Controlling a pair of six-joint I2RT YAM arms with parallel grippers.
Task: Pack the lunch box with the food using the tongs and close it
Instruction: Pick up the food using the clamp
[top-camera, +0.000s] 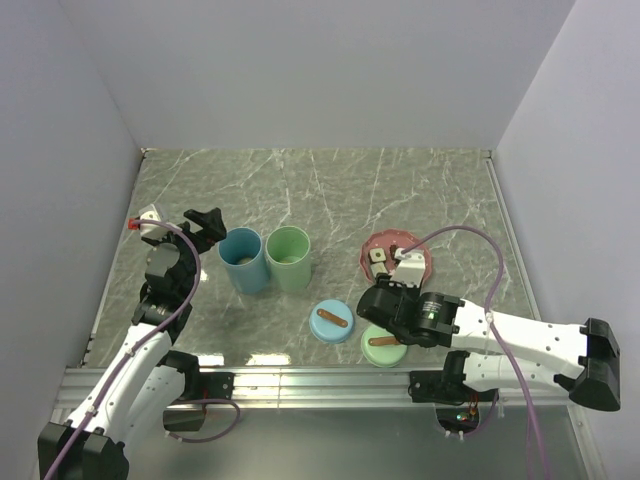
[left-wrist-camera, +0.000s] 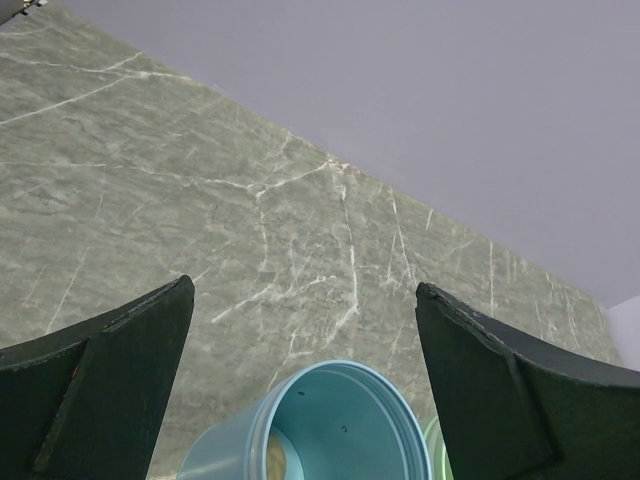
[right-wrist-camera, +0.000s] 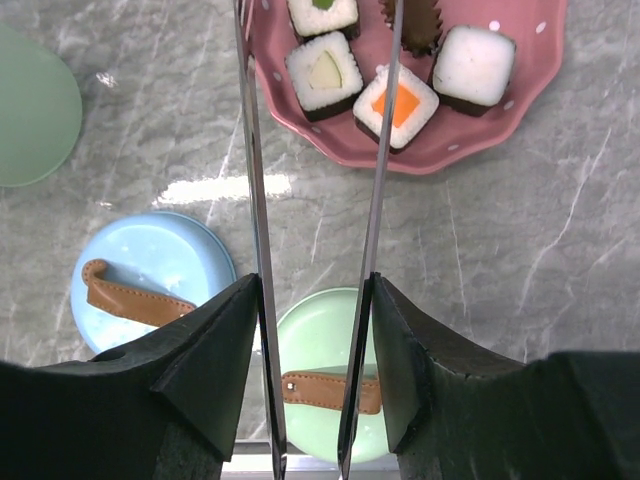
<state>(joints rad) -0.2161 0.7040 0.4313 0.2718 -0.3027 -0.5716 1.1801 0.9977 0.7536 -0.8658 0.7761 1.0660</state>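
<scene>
Reaching tongs over the plate, nothing pinched yet

Right gripper (right-wrist-camera: 313, 290) is clamped about half-way closed on the tongs (right-wrist-camera: 251, 150), one pad pressing each thin arm. The arms run forward and end over the pink plate (right-wrist-camera: 470, 135). The tong arms stand apart and hold nothing. The green-centred sushi square (right-wrist-camera: 323, 72) sits between them on the plate, and the arm on the orange-topped square's (right-wrist-camera: 399, 103) side crosses that piece. A plain white square (right-wrist-camera: 473, 65) and a brown crumbly piece (right-wrist-camera: 412, 20) lie further in on the plate. All the food I can see is on the plate.

Left gripper (left-wrist-camera: 302, 290) has its jaws wide apart and empty. It hovers to the left of the blue container (left-wrist-camera: 330, 420), well apart from the plate. The green container (top-camera: 288, 258) stands just beside the blue one. The blue lid (right-wrist-camera: 150, 265) and green lid (right-wrist-camera: 315, 340) lie flat on the near side of the plate, under the right wrist.

Risks, as I judge them:
- The pieces are crowded, so a squeeze may catch the orange one too or shove a neighbour off the plate rim.
- The slim arms could twist in the pads, and a piece could then slip on the carry away from the plate.
- Dipping low could clip a lid.
</scene>
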